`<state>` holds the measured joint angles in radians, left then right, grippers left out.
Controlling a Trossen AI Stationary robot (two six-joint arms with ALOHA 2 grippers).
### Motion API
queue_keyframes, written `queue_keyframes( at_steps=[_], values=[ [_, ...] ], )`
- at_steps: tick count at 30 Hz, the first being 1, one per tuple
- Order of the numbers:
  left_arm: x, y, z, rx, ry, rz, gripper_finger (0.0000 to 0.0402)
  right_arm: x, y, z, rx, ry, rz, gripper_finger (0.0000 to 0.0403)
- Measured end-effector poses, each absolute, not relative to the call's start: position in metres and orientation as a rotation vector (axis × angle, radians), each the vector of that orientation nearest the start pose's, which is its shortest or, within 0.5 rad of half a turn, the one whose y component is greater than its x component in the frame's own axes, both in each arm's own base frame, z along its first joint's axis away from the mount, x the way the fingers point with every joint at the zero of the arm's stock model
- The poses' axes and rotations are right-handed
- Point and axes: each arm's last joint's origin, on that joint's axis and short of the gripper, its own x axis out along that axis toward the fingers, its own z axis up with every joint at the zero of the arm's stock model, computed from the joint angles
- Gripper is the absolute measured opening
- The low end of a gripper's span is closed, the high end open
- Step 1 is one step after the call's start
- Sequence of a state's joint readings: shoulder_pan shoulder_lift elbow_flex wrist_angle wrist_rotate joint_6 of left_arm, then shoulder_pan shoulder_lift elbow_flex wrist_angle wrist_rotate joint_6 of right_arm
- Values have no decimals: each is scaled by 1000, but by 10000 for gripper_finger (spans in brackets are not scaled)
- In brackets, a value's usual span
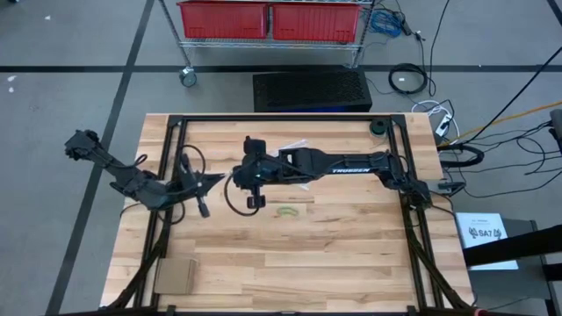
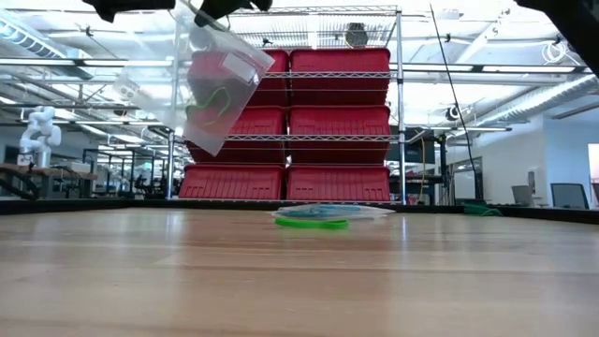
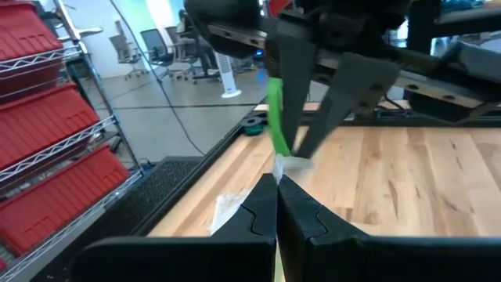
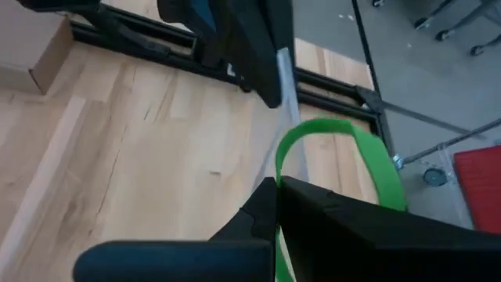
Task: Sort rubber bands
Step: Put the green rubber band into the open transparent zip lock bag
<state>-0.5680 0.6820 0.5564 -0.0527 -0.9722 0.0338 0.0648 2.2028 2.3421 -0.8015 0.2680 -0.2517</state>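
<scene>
Both arms meet above the middle of the table point(image 1: 351, 254), with a clear plastic bag point(image 2: 217, 89) in the air between them. The left end effector point(image 3: 277, 182) is pinched shut on one edge of the bag's film, and the right end effector point(image 4: 275, 184) is closed too, nipping a green rubber band point(image 4: 368, 160), as far as the close wrist view lets one tell. In the low view a thin green loop shows through the hanging bag, so at least one band seems to be inside it already. More rubber bands point(image 2: 313, 222) lie on the table just below the right arm, a flat green ring with what looks like a blue-tinted cluster or a second bit of clear film resting on top; the view there is too shallow to separate them. These bands should handle as very light, soft and stretchy things: they will sag, twist and cling to the fingertips, and a stretched one may snap away when let go. The best hold is a fingertip pinch across a single strand of the loop, not around the whole ring. The bag is limp and slippery, so it wants gripping near its stiffer mouth edge to keep the opening spread.
</scene>
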Motion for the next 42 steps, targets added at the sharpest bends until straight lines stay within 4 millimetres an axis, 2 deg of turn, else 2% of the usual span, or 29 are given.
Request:
queue_keyframes(
  at_steps=[5,8,12,20,25,30,35,38,42],
  values=[
    [140,-59,285,148,126,414,0,486,17,344,-290,716,-128,2],
    [140,-59,285,149,126,414,0,485,14,343,-265,736,-141,18],
    [140,-59,285,149,126,414,0,484,13,342,-246,742,-148,61],
    [140,-59,285,149,126,414,0,483,17,341,-208,752,-109,177],
    [140,-58,285,149,127,421,0,482,18,340,-209,770,-106,214],
    [141,-55,285,146,128,456,0,482,22,340,-213,763,-100,211],
    [143,-52,283,136,136,484,0,482,32,341,-294,763,-84,188],
    [143,-51,283,134,138,490,0,480,38,342,-385,768,-152,157],
    [143,-51,283,133,138,490,0,475,43,350,-448,757,-223,94]
  ],
)
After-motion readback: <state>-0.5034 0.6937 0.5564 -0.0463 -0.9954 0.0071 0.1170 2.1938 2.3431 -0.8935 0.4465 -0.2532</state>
